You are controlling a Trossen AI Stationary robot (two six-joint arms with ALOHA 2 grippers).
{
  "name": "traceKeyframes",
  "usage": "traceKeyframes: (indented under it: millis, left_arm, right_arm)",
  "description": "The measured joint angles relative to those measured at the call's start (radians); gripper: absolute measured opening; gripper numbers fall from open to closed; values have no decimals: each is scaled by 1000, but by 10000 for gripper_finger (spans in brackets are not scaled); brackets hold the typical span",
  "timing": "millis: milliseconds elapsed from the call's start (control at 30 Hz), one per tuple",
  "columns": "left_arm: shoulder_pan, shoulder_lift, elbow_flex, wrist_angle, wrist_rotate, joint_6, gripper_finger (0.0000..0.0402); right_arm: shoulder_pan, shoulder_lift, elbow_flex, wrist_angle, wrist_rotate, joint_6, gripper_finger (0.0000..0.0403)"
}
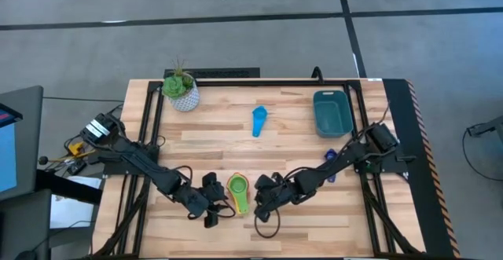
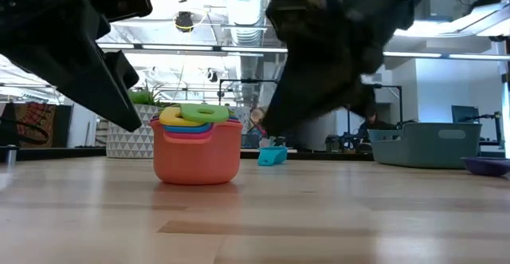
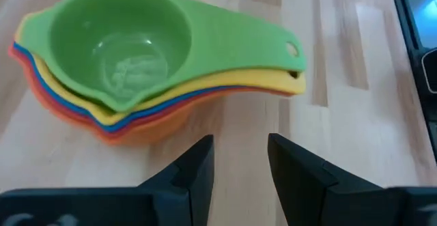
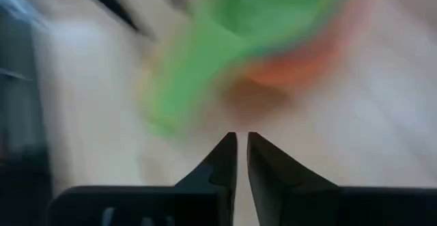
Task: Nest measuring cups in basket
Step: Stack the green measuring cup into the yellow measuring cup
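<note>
Left gripper [image 1: 214, 206] low at the pale wooden desk [image 1: 291, 146] front, fingers [image 3: 194, 164] parted, empty. Just right of it, a nested stack of plastic measuring cups [image 1: 238, 192], green on top, orange outermost. Right gripper [image 1: 262, 197] beside the stack, fingers [image 4: 224, 159] nearly closed, holding nothing. A light blue plastic scoop [image 1: 259, 121] lies mid-desk. Dark teal rectangular plastic basket [image 1: 332, 112] at far right; navy cup [image 1: 331, 155] near it.

Item: white pot [image 1: 183, 97] with diamond pattern, holding a spiky green plant [image 1: 178, 81]; stands upright at 11 o'clock on the light wooden tabletop [image 1: 236, 142]. Surround: grey floor [image 1: 236, 32]; dark monitor [image 1: 12, 146] off the 9 o'clock edge.
</note>
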Motion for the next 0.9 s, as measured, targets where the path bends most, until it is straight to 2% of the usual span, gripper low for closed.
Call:
traceKeyframes:
  millis: [200, 700, 900]
  left_arm:
    - [12, 0, 0, 41, -12, 35, 125]
    - [43, 0, 0, 85, -10, 102, 125]
    - [46, -18, 0, 77, 20, 108, 125]
  right_arm:
    - [-19, 6, 4, 60, -2, -31, 56]
    - [-59, 21, 6, 182, -106, -136, 56]
    - [-72, 8, 6, 131, -106, -147, 56]
